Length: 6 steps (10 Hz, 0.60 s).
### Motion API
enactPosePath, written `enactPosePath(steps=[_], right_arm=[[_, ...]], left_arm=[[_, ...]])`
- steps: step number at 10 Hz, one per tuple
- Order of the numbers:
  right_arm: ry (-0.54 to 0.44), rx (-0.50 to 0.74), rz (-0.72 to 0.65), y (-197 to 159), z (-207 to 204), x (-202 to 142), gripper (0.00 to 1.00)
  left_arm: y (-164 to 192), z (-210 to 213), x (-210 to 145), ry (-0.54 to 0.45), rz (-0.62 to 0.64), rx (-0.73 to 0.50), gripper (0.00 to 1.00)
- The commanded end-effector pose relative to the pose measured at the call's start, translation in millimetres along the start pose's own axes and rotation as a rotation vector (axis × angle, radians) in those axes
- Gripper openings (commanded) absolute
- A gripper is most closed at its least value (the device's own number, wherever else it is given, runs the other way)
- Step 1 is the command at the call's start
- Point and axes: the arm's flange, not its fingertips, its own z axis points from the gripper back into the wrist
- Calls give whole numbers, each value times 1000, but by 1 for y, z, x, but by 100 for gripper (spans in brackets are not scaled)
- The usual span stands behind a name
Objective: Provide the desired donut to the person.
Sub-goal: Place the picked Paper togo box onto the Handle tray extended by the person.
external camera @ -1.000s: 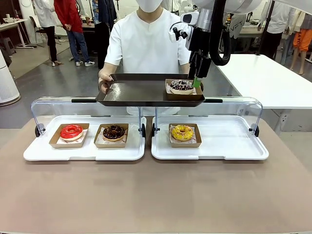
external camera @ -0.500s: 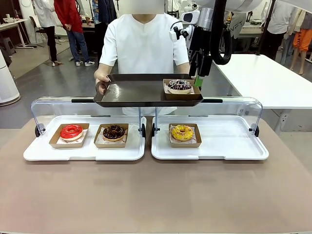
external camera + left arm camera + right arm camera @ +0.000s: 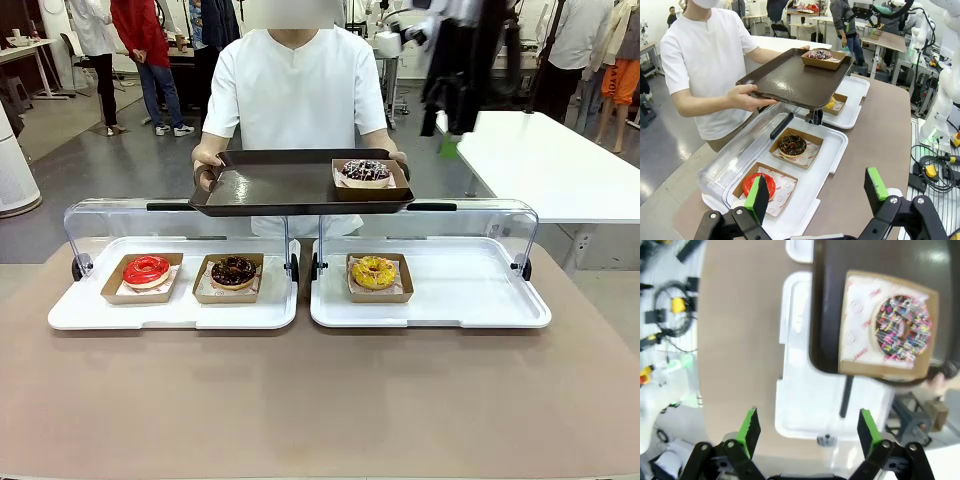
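Ahead of the left hand [image 3: 817, 187], which gapes empty, the person [image 3: 705, 60] holds a tray [image 3: 785, 82] with the sprinkled donut [image 3: 819, 54] boxed at its far corner. The right hand [image 3: 808, 426] gapes empty too, with the donut beyond its fingertips, well apart.

My front camera faced twelve o'clock across the desk [image 3: 300, 400] toward the person [image 3: 295, 90]. My left wrist camera watched obliquely from nine o'clock; my right looked straight down. All shared the brown tray [image 3: 270, 185].
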Motion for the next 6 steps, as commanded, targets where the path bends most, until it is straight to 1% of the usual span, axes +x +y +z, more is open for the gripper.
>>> enactPosePath(steps=[1, 3, 5, 6], right_arm=[[-23, -32, -25, 43, 6, -45, 100], [-35, -87, -90, 72, 22, -84, 100], [-17, -110, -142, 82, 14, -112, 100], [-29, -108, -141, 84, 7, -119, 100]], left_arm=[[0, 1, 1, -17, -7, -1, 100], [0, 1, 1, -17, -7, -1, 100], [0, 1, 1, -17, -7, -1, 100], [0, 1, 1, -17, -7, -1, 100]])
